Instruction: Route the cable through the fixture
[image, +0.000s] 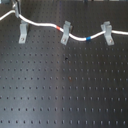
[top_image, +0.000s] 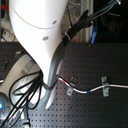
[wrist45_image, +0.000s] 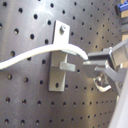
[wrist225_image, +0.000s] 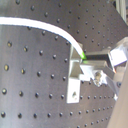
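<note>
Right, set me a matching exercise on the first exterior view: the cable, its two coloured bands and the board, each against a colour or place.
Things:
1. red band
2. blue band
3. cable
4. board

Colour or place:
A. white
B. between the middle fixture and the right fixture
C. black, dotted with holes
D. right beside the middle fixture, on the first exterior view's left of it

Pairs: 1-D, 2-B, 3-A, 4-C.

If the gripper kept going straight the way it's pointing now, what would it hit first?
Most likely the grey fixture with the white cable lying across it, directly ahead of the gripper in the first wrist view; depth is unclear.
</note>
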